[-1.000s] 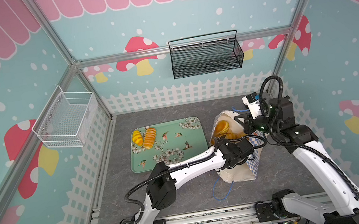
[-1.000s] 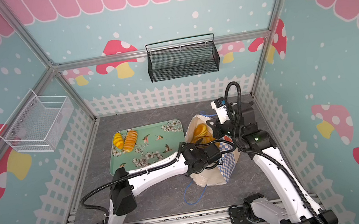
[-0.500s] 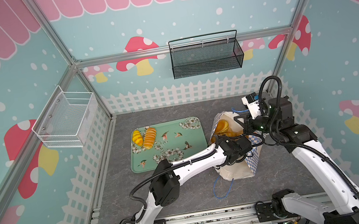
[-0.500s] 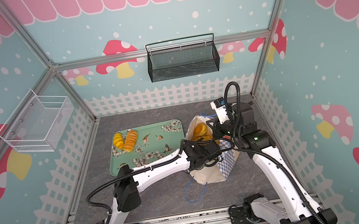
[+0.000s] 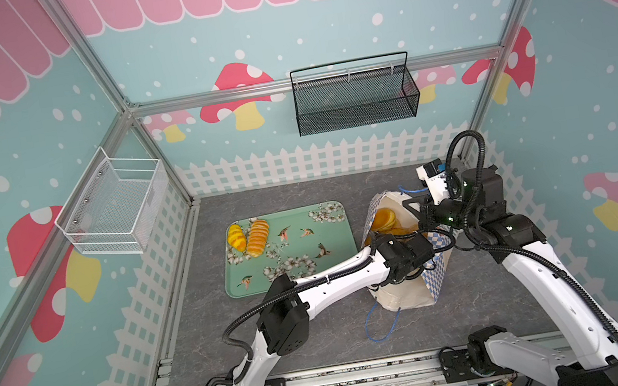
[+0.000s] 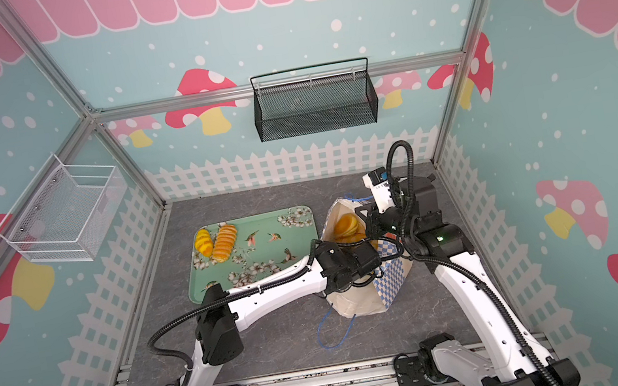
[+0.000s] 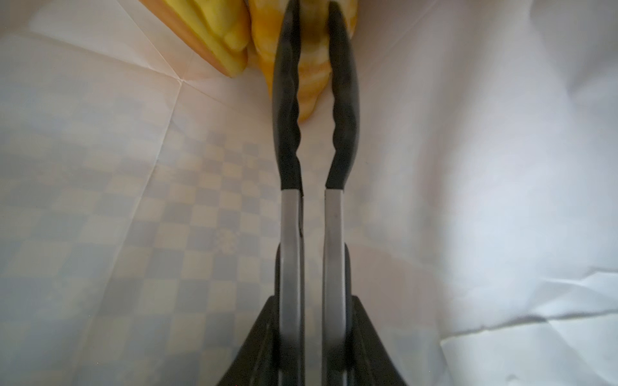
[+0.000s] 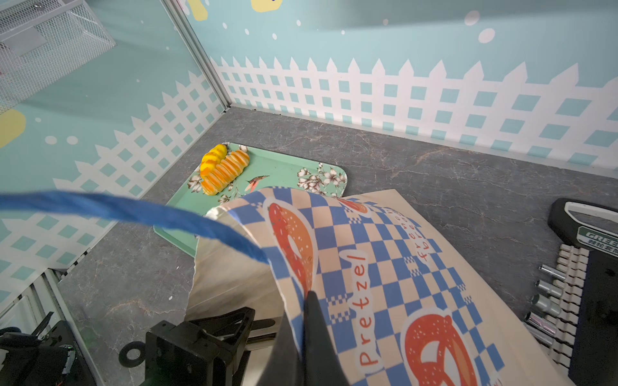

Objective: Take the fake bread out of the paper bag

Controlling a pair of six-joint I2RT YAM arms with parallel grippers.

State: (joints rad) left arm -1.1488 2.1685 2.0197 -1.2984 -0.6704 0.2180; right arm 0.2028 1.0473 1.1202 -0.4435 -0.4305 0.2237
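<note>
The paper bag (image 5: 406,300) (image 6: 357,303) lies tilted on the grey floor, its mouth up and toward the left. Golden fake bread (image 5: 383,218) (image 6: 346,225) shows in that mouth. My left gripper (image 7: 310,20) is deep inside the bag, its black fingers (image 7: 286,83) closing on a yellow ridged loaf (image 7: 312,67), with another loaf (image 7: 217,36) beside it. My right gripper (image 8: 307,300) is shut on the bag's checkered rim (image 8: 334,234) and holds it up. Two loaves (image 5: 236,238) (image 5: 258,237) lie on the green floral tray (image 5: 331,240).
A black mesh basket (image 5: 353,98) hangs on the back wall and a white wire basket (image 5: 114,206) on the left wall. A blue cord handle (image 5: 381,324) trails on the floor in front of the bag. A socket tool set (image 8: 585,284) lies beside the bag.
My left arm has edged slightly toward the back, with its wrist still in the bag's mouth. The right arm and the bag have barely moved.
</note>
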